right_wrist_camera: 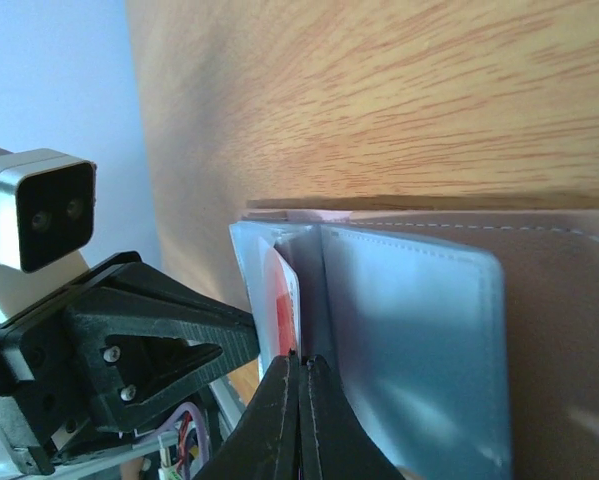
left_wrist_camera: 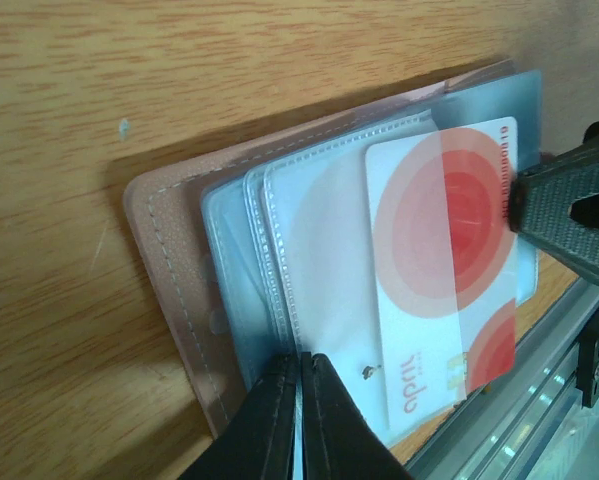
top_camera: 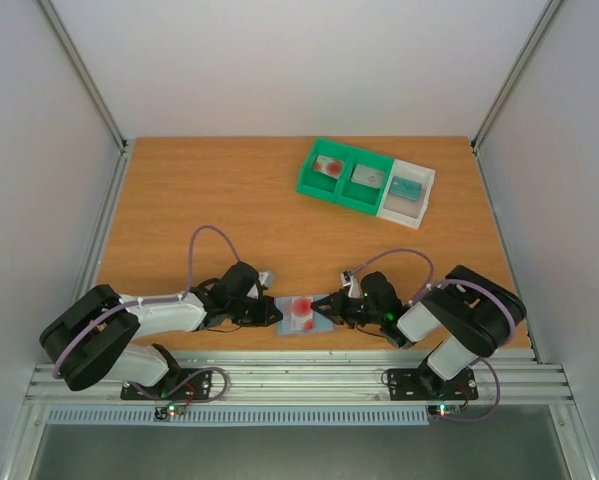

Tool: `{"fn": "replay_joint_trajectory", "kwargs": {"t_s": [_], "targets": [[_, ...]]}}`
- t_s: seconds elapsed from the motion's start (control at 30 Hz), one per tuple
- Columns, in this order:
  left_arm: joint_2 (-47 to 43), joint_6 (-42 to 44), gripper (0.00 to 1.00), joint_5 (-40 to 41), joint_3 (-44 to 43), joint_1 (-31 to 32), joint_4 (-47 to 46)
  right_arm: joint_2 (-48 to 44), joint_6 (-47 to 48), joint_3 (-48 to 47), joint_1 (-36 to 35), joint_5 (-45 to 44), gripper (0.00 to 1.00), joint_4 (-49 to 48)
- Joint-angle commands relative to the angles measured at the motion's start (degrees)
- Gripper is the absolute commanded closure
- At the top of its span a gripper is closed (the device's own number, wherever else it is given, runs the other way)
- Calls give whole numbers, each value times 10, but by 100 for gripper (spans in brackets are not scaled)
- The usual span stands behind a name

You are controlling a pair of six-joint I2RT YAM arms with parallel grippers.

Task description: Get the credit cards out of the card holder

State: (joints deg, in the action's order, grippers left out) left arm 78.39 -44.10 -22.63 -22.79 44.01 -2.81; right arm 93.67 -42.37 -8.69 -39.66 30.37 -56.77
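The card holder (top_camera: 315,323) lies open near the table's front edge between my two grippers, its clear sleeves (left_wrist_camera: 309,250) fanned out over a pinkish outer cover (left_wrist_camera: 169,260). A whitish credit card with a red round blotch (left_wrist_camera: 439,250) sticks partway out of a sleeve. My left gripper (left_wrist_camera: 301,362) is shut on the edge of a clear sleeve. My right gripper (right_wrist_camera: 301,362) is shut at the card's (right_wrist_camera: 282,300) far edge, its fingertips pinched on the card. In the top view the left gripper (top_camera: 277,314) and the right gripper (top_camera: 326,310) flank the holder.
A green and white compartment tray (top_camera: 344,197) stands at the back right, with a red-blotched card (top_camera: 329,166), a greyish card (top_camera: 367,176) and a teal one (top_camera: 407,188) in its compartments. The metal rail (top_camera: 299,380) runs just in front of the holder's near side.
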Motion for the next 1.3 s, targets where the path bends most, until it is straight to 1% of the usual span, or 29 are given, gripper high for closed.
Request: {"fn": "replay_joint_trajectory", "kwargs": {"t_s": [0.0,0.07,0.17,0.27,0.37,0.4,0.5,0.63,0.73,0.8,0.87,0.97,1.13,1.2,1.27], "targets": [[14,4,94,49,-1,1,59,-61,25,1,5,-26,99,84],[-1,3,92,36,-13,1,72,-101,33,-11,5,-28,99,147],[-38,-5,86,20,-28,1,82,-176,48,-29,3,-39,99,242],[-77,-17,73,13,-46,1,93,-243,65,-48,3,-62,99,351],[-117,-30,60,5,-59,2,96,-305,74,-70,3,-71,99,429],[-131,-34,56,2,-61,1,92,-324,75,-79,1,-71,99,448],[-167,-54,51,-13,-61,1,65,-370,72,-101,-7,-72,99,485],[-204,-87,47,-22,-53,1,14,-421,64,-124,-21,-77,99,513],[-217,-105,46,-27,-51,1,-3,-451,57,-138,-27,-78,99,524],[-217,-112,46,-38,-48,1,-24,-467,55,-146,-33,-78,99,526],[-216,-129,47,-54,-39,2,-65,-476,53,-153,-41,-82,99,529],[-215,-161,52,-71,-28,1,-124,-485,54,-163,-53,-88,99,536],[-216,-182,66,-82,-22,1,-167,-485,57,-172,-67,-90,99,537],[-217,-182,77,-84,-20,1,-174,-485,59,-174,-71,-91,99,536],[-220,-184,91,-88,-15,1,-190,-487,63,-176,-73,-92,99,542]]}}
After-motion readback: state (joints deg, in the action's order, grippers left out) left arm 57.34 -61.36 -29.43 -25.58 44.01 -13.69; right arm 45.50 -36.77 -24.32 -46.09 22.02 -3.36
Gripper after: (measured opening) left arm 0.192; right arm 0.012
